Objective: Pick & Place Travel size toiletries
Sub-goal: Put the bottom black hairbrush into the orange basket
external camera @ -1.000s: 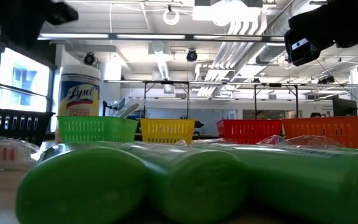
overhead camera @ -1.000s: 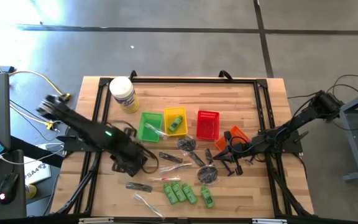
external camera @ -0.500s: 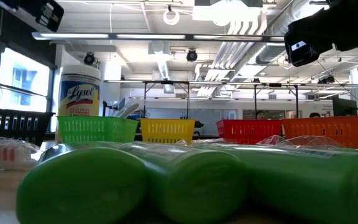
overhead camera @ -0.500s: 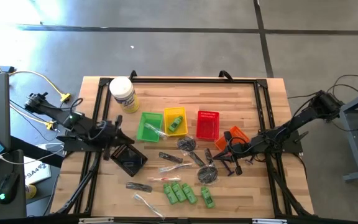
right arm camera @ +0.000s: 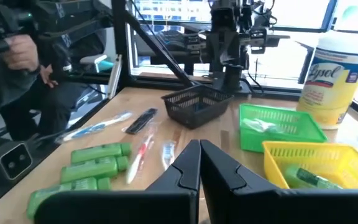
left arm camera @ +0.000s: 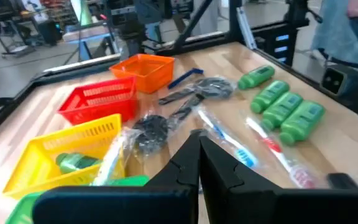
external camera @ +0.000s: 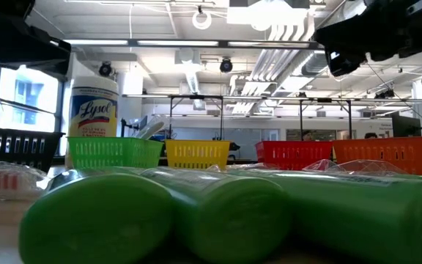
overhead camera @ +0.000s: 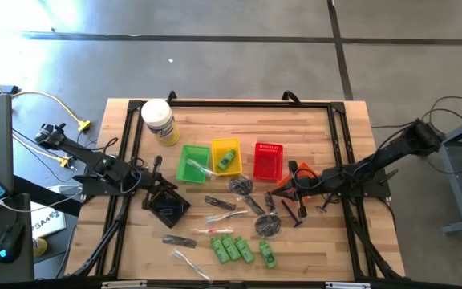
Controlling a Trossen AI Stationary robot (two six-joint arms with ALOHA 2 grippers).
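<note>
The travel size toiletries lie across the table's middle and near side: green bottles [overhead camera: 233, 249], clear-wrapped sticks [overhead camera: 225, 215], black sticks [overhead camera: 179, 240] and dark round pieces [overhead camera: 266, 226]. One green bottle [overhead camera: 228, 157] lies in the yellow basket [overhead camera: 226, 144]. My left gripper [overhead camera: 157, 186] is shut and holds nothing; it points level at the table's left side, just over the black basket's far edge. My right gripper [overhead camera: 285, 186] is also shut with nothing in it and hangs level beside the orange basket [overhead camera: 305, 172]. Both wrist views show shut fingers, left [left arm camera: 197, 140] and right [right arm camera: 197, 149].
A green basket [overhead camera: 192, 163] and a red basket [overhead camera: 268, 160] stand in a row with the yellow one. A large white jar [overhead camera: 157, 120] lies at the far left. Black sticks [overhead camera: 291, 210] lie near the right gripper. A person [right arm camera: 17, 56] sits beyond the near edge.
My left gripper has barely moved from its place by the black basket but has tipped from pointing down to level. The black basket stays where it was, now uncovered.
</note>
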